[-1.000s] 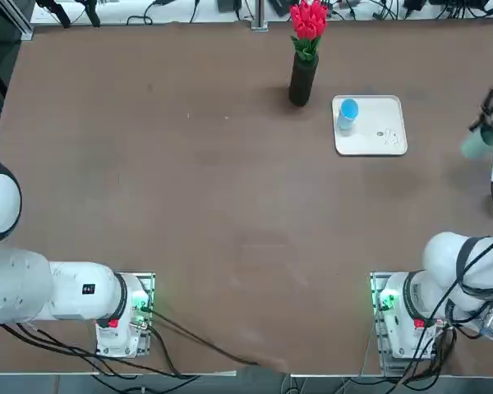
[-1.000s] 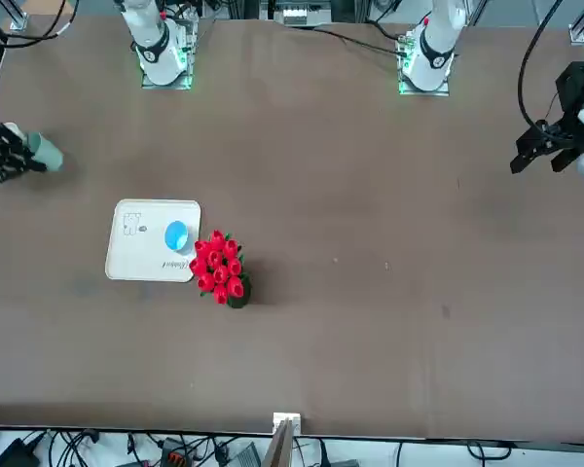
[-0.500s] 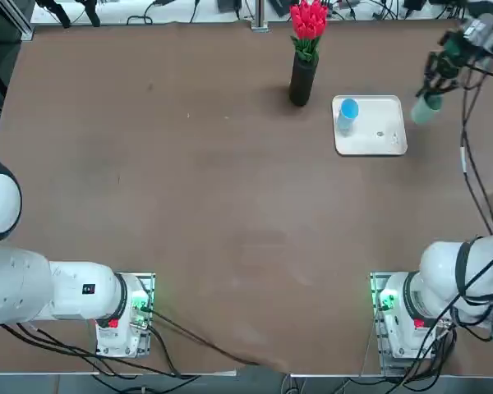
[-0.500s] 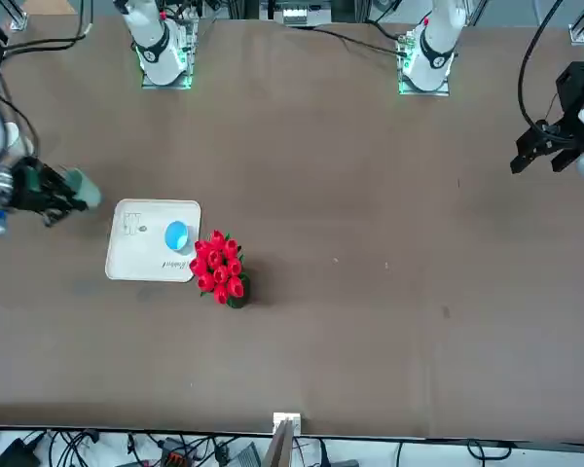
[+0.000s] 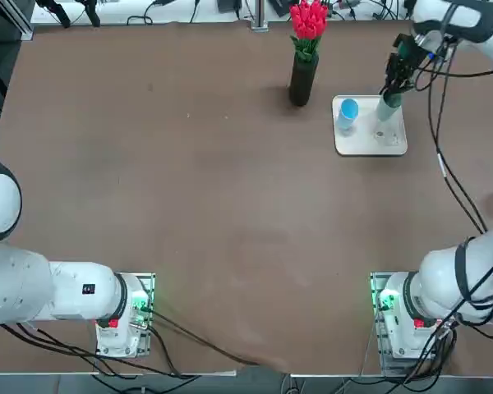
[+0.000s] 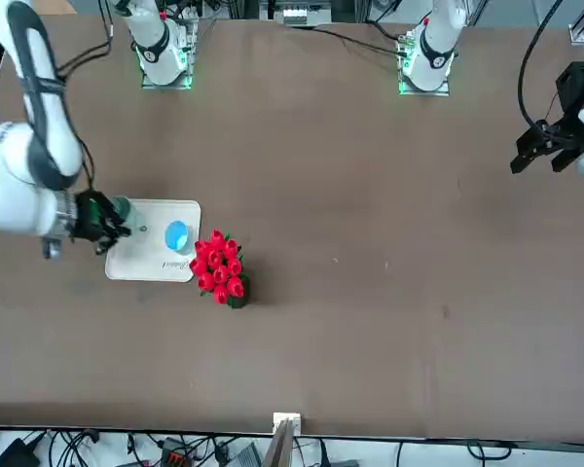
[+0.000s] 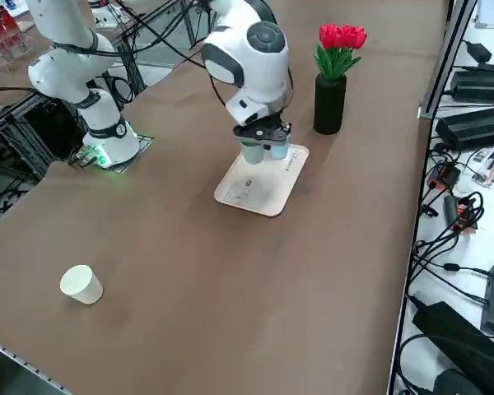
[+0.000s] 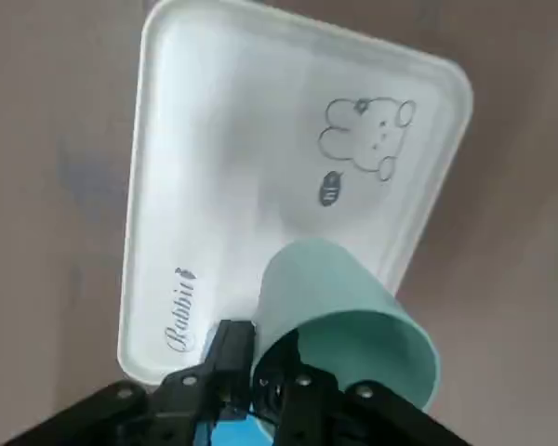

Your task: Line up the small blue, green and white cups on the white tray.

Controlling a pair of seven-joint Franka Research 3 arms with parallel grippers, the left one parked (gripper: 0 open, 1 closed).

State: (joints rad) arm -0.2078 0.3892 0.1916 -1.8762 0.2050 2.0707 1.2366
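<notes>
The white tray (image 5: 370,141) (image 6: 138,261) (image 7: 251,193) (image 8: 223,139) lies at the far right of the table. The blue cup (image 5: 347,112) (image 6: 176,235) stands upright on the tray's corner nearest the vase. My right gripper (image 5: 392,80) (image 6: 97,220) (image 7: 263,134) (image 8: 270,381) is shut on the rim of the green cup (image 5: 388,105) (image 6: 123,209) (image 7: 252,153) (image 8: 339,316), holding it over the tray's far edge, right of the blue cup. The white cup (image 7: 81,284) stands near the table's right edge, well away from the tray.
A tall black vase with red flowers (image 5: 302,78) (image 6: 224,268) (image 7: 330,103) stands just left of the tray, close to the blue cup. A rabbit drawing (image 8: 365,139) marks the tray's surface. Cables hang off the table's far edge.
My right arm has swung from the table's right edge to the far side and in over the tray, carrying the green cup. The blue cup and tray have not moved.
</notes>
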